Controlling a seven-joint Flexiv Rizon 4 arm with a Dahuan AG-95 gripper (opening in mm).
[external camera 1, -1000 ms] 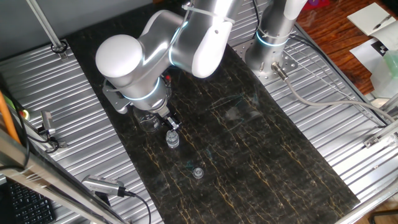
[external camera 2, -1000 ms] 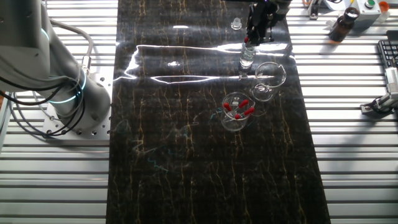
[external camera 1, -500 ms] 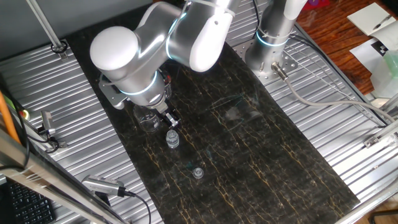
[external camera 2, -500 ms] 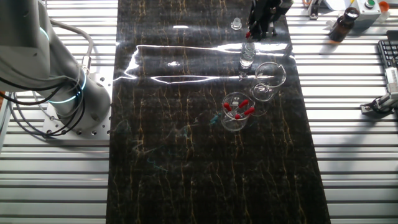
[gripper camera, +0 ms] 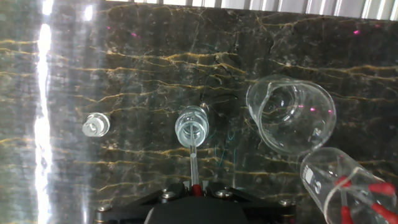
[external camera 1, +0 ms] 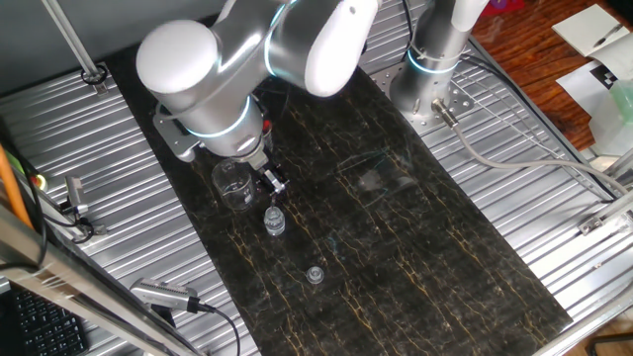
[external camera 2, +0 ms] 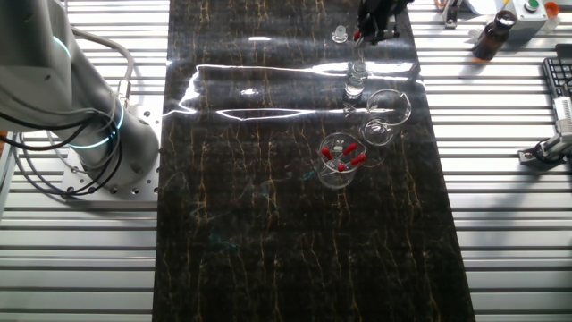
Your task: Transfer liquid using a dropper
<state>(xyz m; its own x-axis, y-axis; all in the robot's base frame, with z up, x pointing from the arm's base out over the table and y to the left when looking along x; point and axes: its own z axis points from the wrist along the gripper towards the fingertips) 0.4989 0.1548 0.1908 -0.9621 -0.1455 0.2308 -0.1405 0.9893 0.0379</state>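
Note:
My gripper is shut on the red bulb of the dropper. Its slim clear tube points down at the open mouth of the small ribbed vial, with the tip just above it. In one fixed view the gripper hangs over the vial. In the other fixed view the gripper is above the vial. The vial's cap lies apart to the left on the dark mat.
An empty glass beaker stands right of the vial. A second beaker holds several red-topped droppers at the lower right. Both also show in the other fixed view, the empty beaker and the droppers' beaker. Ribbed metal table surrounds the mat.
The gripper has risen with the dropper, drawing its tube up out of the vial. The vial, cap and beakers have not moved.

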